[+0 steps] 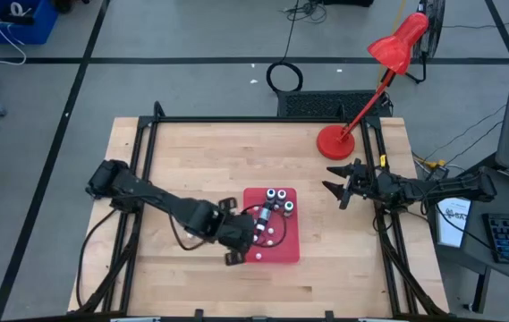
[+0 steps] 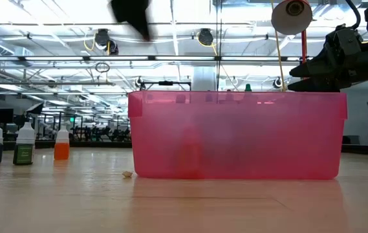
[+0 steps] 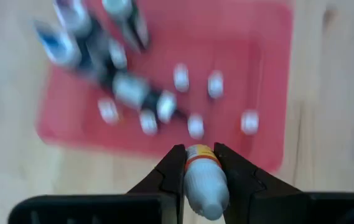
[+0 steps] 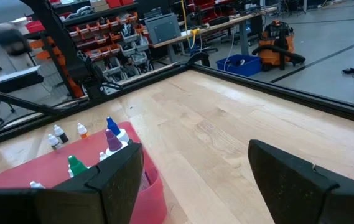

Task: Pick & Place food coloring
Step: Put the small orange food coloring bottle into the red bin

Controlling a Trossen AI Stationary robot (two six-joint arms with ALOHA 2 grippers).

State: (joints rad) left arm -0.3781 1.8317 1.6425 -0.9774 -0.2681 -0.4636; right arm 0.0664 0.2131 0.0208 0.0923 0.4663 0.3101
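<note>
A deep red bin lies mid-table with several stubby bottles with blue, green and purple tops and small whitish pieces in it. My left gripper is over the bin's left edge, shut on one more small greyish bottle with an orange and yellow band. My right gripper hangs open above bare wood to the right of the bin and touches nothing; the right wrist view shows its fingers wide apart. My left gripper pinches the greyish bottle between its two fingers, which sit on the body just behind the orange and yellow band. The bottle lies along the fingers, banded end toward the fingertips. The fingers point down at the bin. The bottle is held clear of the bin.
A red desk lamp's base stands on the far right part of the table. In the low view the bin's wall fills the middle, three small bottles stand far off on the left, and a whitish crumb lies by the bin.
</note>
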